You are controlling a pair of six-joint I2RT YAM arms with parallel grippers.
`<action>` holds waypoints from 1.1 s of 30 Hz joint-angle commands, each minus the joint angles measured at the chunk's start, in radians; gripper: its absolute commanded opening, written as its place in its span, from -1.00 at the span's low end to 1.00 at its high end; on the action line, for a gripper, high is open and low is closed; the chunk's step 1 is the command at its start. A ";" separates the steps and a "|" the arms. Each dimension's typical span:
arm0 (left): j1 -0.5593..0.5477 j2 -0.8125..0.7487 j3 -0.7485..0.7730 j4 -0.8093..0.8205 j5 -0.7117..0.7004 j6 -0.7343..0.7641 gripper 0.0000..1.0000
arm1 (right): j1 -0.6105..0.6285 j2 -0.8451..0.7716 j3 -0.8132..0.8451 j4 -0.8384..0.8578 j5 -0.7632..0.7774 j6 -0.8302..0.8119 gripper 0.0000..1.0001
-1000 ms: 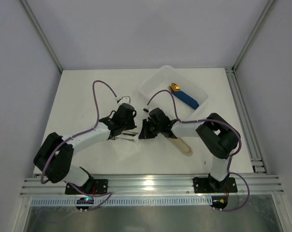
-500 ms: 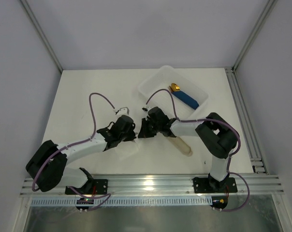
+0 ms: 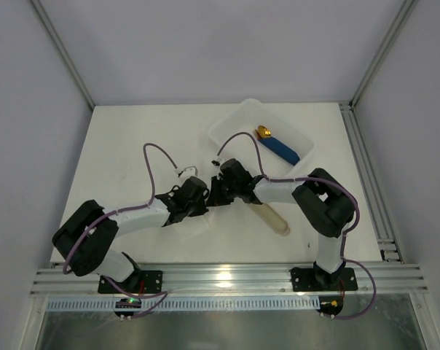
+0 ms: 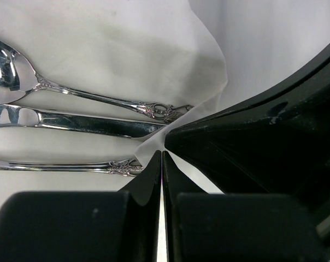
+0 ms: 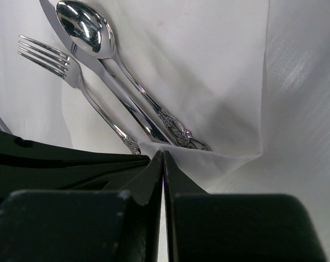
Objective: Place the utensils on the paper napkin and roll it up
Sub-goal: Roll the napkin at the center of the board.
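Inside plain grey walls [image 3: 205,51], on your white table [image 3: 132,138], the napkin [image 5: 208,82] already carries the three utensils [image 5: 117,90] side by side, so placing looks done and rolling is the step in hand. Your left gripper [image 4: 163,153] and right gripper [image 5: 163,154] are each clamped on the napkin's edge, lifted beside the handle ends. Next, you will likely need to let go of that edge with the right gripper while the left stays shut on it, gently, or the thin paper may tear.

Silver utensils [image 4: 83,123] lie together on the white paper napkin [image 4: 127,49].
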 commanded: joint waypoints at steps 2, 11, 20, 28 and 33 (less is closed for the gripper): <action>-0.005 0.017 0.000 0.041 -0.042 -0.017 -1.00 | 0.005 0.000 0.044 -0.010 0.007 -0.029 -0.92; -0.005 0.031 -0.001 0.000 -0.079 -0.030 -1.00 | -0.024 -0.057 0.142 -0.195 0.105 -0.127 -0.85; -0.005 0.047 0.003 0.001 -0.077 -0.033 -1.00 | -0.124 -0.046 0.257 -0.376 0.112 -0.280 -0.53; -0.004 0.044 0.012 -0.013 -0.080 -0.030 -1.00 | -0.151 0.037 0.326 -0.390 -0.054 -0.377 -0.02; -0.005 0.044 0.018 -0.019 -0.082 -0.028 -1.00 | -0.161 0.090 0.351 -0.409 -0.109 -0.388 0.12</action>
